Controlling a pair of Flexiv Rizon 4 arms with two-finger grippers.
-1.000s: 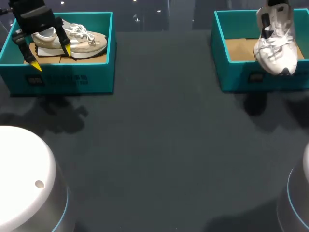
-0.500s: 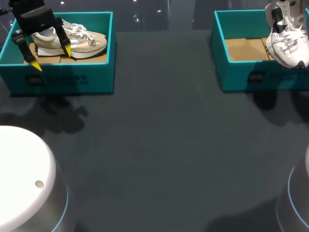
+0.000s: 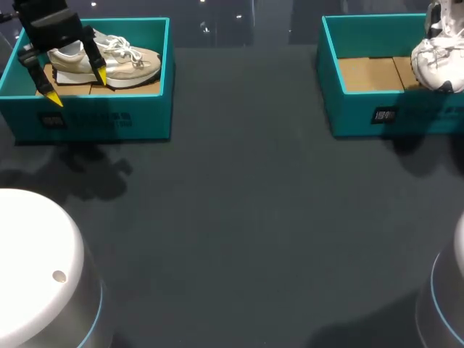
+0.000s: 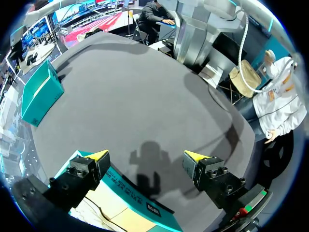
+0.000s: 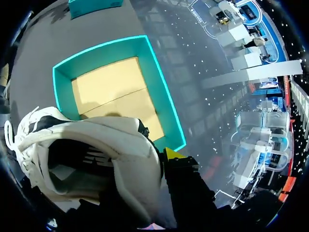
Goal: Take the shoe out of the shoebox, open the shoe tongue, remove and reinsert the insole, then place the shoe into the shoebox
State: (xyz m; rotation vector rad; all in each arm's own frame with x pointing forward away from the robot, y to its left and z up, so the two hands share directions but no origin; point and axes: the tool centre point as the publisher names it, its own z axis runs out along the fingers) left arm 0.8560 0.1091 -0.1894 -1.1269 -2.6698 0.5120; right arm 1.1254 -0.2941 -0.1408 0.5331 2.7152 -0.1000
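A white sneaker [image 3: 437, 59] hangs toe-down over the right end of the right teal shoebox [image 3: 362, 116], partly cut off at the view's edge. In the right wrist view my right gripper [image 5: 161, 162] is shut on the sneaker's [image 5: 96, 145] heel collar. One yellow tip shows outside it and the other finger is hidden. Beyond the sneaker lies the box [image 5: 155, 77] with only its cardboard floor showing. My left gripper [image 3: 77, 87] hovers open over the left teal shoebox [image 3: 94, 116], where a beige sneaker [image 3: 119, 61] lies. Nothing is between the left gripper's [image 4: 146, 155] fingers.
The dark table top [image 3: 246, 203] stretches between the two boxes. White rounded arm bases stand at the near left [image 3: 36, 268] and near right [image 3: 446, 290].
My right arm has carried the white sneaker rightward, from over the box's middle to its right end at the view's edge. The left arm has not moved.
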